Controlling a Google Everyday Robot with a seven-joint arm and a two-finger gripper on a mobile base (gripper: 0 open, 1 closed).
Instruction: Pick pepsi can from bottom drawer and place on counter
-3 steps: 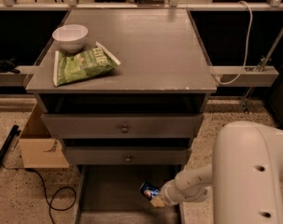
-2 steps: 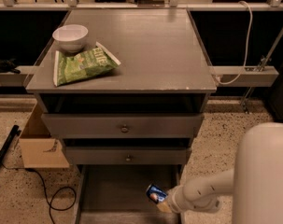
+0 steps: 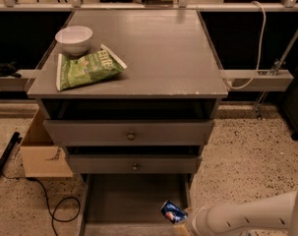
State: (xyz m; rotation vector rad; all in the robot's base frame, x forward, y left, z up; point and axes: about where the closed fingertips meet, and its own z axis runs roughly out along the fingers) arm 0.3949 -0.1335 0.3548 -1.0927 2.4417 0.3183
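Camera view. Shifted right and down since a second earlier, taking the can (image 3: 172, 211) along. Found gripper (image 3: 183, 216) low at right front of the drawer (image 3: 134, 200), fingers clenched on the tilted can. Judged grasp made, with the lift to the counter (image 3: 158, 48) not yet done.

At drawer (image 3: 129, 200) (right front): can (image 3: 172, 212), hand (image 3: 184, 218)

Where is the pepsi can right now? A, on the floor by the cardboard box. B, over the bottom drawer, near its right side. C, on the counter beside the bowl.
B: the pepsi can is over the bottom drawer by its right wall, held in the gripper.
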